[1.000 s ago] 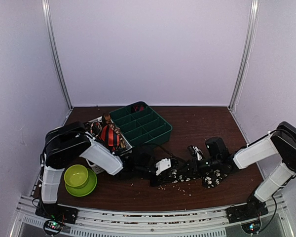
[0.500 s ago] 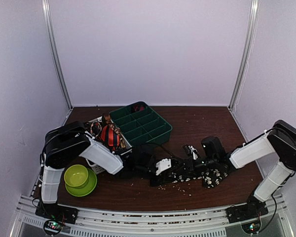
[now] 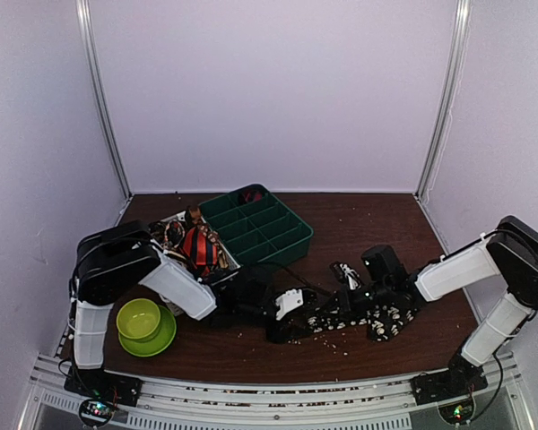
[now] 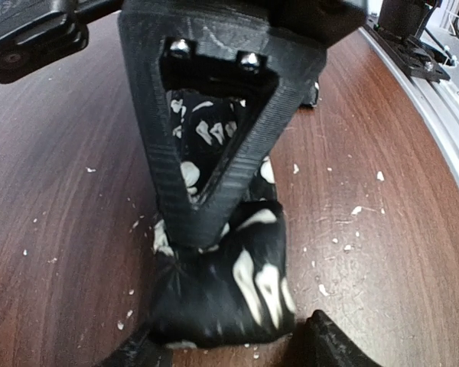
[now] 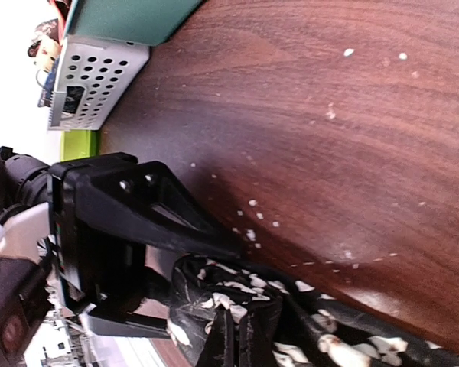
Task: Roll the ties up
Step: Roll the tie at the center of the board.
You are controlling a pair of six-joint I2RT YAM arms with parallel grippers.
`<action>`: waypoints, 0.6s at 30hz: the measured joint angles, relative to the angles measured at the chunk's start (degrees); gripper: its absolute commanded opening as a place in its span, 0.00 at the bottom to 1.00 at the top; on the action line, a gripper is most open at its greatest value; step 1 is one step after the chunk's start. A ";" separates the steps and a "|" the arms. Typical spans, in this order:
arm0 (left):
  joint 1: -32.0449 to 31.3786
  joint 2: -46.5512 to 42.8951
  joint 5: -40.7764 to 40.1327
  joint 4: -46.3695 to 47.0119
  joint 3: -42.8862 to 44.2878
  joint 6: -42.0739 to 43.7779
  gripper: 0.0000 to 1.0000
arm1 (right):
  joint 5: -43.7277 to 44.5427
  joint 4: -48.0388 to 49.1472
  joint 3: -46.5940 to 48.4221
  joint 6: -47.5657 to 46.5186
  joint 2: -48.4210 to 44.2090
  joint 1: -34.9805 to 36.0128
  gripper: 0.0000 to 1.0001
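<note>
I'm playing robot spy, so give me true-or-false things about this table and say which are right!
The black fabric necktie with cream-white spots lies on the brown wooden table. True.
The lime-green plastic bowl sits on that necktie. False: the bowl sits on a green round plate.
The right hand is shut, tips down at the necktie. True.
The left hand holds a red-and-black striped tie. False: that tie sits in the white perforated basket; the left hand is open around the spotted necktie.
</note>
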 measured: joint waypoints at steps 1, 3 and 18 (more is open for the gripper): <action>0.02 -0.09 -0.02 1.14 -0.76 -0.76 0.65 | 0.50 -0.48 0.00 -0.87 -0.07 -0.13 0.00; 0.02 -0.07 -0.07 3.41 -1.70 -2.54 0.65 | 1.33 -1.20 0.00 -1.70 -0.31 -0.24 0.00; -1.40 10.99 -2.64 28.98 0.87 -18.62 0.64 | 7.52 -0.92 -3.45 -3.65 -2.25 -0.59 0.00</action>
